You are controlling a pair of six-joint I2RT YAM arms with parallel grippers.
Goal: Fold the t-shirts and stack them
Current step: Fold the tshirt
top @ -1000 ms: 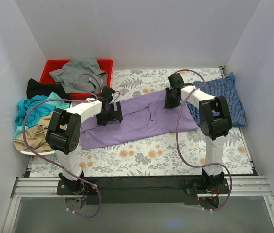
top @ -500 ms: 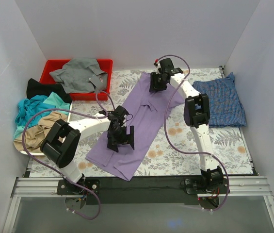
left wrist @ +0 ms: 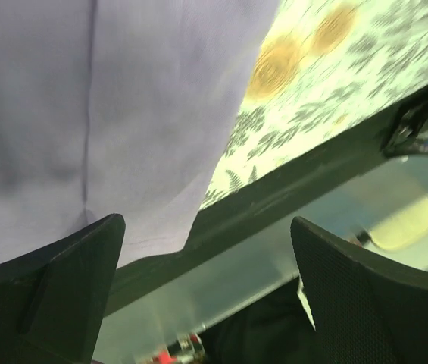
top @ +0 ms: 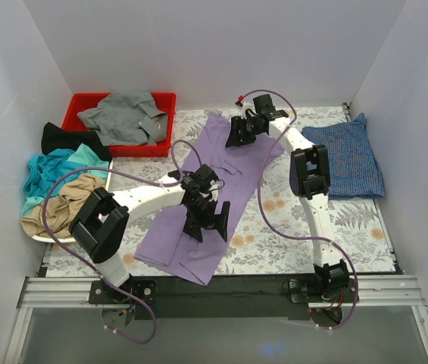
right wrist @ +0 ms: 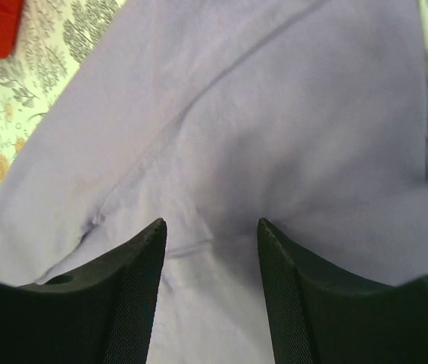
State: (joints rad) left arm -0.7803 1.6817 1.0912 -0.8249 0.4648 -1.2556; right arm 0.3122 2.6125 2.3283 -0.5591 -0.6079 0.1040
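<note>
The lavender-purple t-shirt (top: 225, 171) lies stretched out from the far middle of the table down to its near edge. My left gripper (top: 207, 224) hovers over the shirt's near end with its jaws wide apart and nothing between them. In the left wrist view (left wrist: 206, 224) the shirt's hem (left wrist: 85, 91) is at the lower left. My right gripper (top: 238, 135) is over the shirt's far end. Its fingers (right wrist: 134, 296) stand apart with flat cloth (right wrist: 274, 114) showing between them. The blue checked t-shirt (top: 346, 159) lies folded at the right.
A red bin (top: 81, 106) at the back left holds a grey shirt (top: 123, 114). Black (top: 62, 136), teal (top: 51, 167) and tan (top: 58, 206) shirts are piled at the left edge. The floral table cover (top: 289, 220) ends at a black front rail (top: 221, 292).
The lavender shirt swung from lying across the table to lying lengthwise. My left gripper moved toward the near edge and to the right. My right gripper moved to the far middle.
</note>
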